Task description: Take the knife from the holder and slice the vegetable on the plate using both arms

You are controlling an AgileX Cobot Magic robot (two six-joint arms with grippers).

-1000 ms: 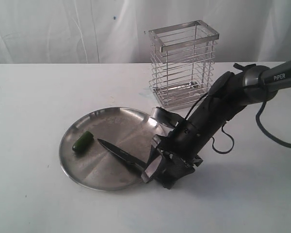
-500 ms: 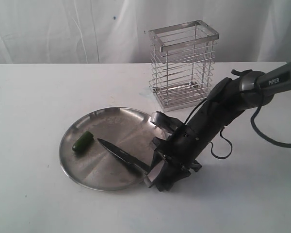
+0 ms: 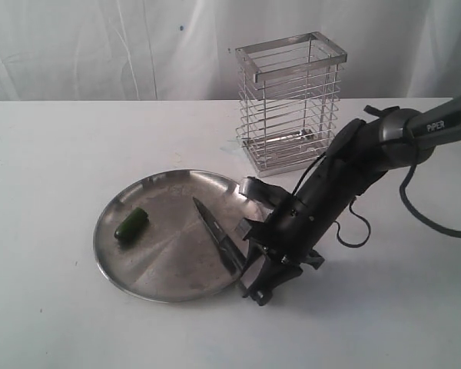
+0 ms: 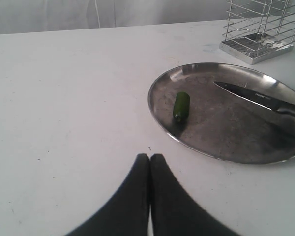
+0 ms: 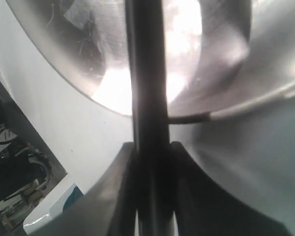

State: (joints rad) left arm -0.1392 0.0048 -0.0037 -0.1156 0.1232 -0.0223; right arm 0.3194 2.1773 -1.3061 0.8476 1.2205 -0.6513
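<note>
Knife (image 3: 217,233) is out of the holder (image 3: 290,104), handle pinched by the right tool (image 5: 152,150); vegetable (image 3: 131,224) uncut, left tool (image 4: 150,157) pressed together.

"Where did the plate (image 3: 161,269) sit?"

"On the table (image 3: 54,154), in front of the holder (image 3: 290,108) and to its left."

"And on the plate?"

"The vegetable (image 3: 131,224) lay near the left rim. The knife (image 3: 217,234) lay on the right side, tip toward the back left, well apart from the vegetable."

"Its handle?"

"Over the near right rim, apparently; that end was hidden."
</note>
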